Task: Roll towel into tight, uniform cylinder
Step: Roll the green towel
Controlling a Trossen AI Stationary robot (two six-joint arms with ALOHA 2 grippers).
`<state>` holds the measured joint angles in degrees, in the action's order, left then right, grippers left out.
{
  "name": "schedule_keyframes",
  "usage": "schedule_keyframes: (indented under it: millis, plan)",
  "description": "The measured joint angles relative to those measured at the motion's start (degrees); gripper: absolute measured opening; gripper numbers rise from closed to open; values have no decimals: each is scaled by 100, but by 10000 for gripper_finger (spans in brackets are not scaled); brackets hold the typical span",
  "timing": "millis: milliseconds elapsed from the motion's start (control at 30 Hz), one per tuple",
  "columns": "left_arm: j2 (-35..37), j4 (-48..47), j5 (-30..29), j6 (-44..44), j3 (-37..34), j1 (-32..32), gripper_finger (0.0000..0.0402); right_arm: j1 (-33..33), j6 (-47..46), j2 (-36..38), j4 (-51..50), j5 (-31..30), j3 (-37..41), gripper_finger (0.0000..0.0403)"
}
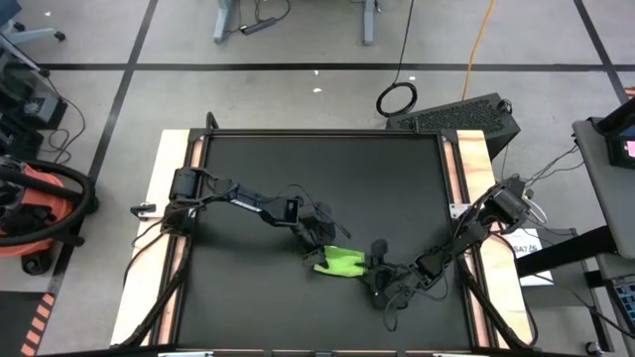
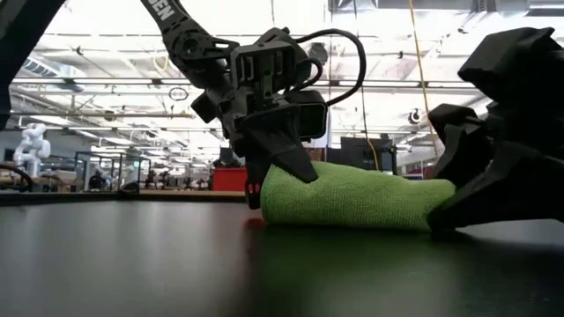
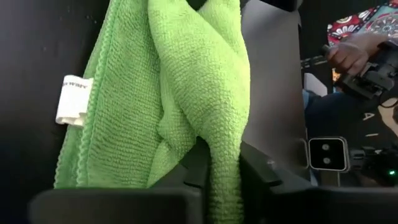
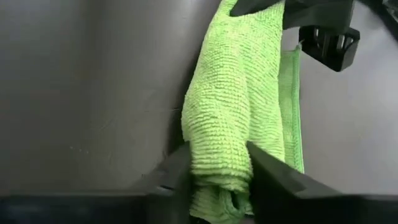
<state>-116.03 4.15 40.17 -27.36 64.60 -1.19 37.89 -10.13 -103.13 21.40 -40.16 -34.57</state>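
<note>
The lime-green towel (image 1: 340,261) lies as a loose, thick roll on the black mat (image 1: 258,159), near the middle right. It lies lengthwise on the mat (image 2: 352,198), and a white label (image 3: 73,99) shows on one layer. My left gripper (image 1: 322,248) is shut on the roll's left end. My right gripper (image 1: 373,270) is closed around the roll's right end. My left gripper pinches a thick fold of the towel (image 3: 221,165) at the roll's left end, between its two fingers (image 3: 261,177). The fingers slant down from the table's left and far side (image 2: 282,154). The roll rests on the mat. My right gripper has the roll's right end (image 4: 219,163) between its two fingers (image 4: 268,177), several layers thick. The fingers slant down from the table's right, in line with the roll. That end rests on the mat (image 2: 441,207).
Wooden strips (image 1: 466,169) border the mat on both sides. A keyboard (image 1: 461,117) lies off the table's right, toward the near corner, and an orange vacuum (image 1: 40,213) stands off the table's left. A person's hand (image 3: 354,53) shows in the room beyond.
</note>
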Motion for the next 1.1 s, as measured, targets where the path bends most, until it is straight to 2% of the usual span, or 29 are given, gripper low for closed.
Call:
schedule_keyframes:
  millis: [133, 200, 333, 433, 533, 733, 1100]
  plan:
    - [6, 7, -98, 281, 0, -16, 106, -141, -91, 51, -18, 366, 0, 41]
    - [50, 9, -136, 454, 0, -49, 141, -242, -225, 68, -10, 644, 0, 15]
    - [240, -23, -252, 734, 2, -94, 213, -434, -574, 72, 23, 1052, -7, 26]
    - [483, -375, -788, 1129, 0, -154, 248, -579, -664, 76, 145, 1459, -7, 36]
    - [849, -899, -1588, 1690, 2, -268, 258, -746, -823, 77, 166, 1916, -9, 31]
    - [1387, -1568, -3109, 2700, 7, -814, 260, -999, -1105, 78, 224, 2464, -9, 22]
    - [1240, -1546, -5996, 4028, 2, -2246, 253, -1633, -1527, 379, 302, 3814, 13, 28]
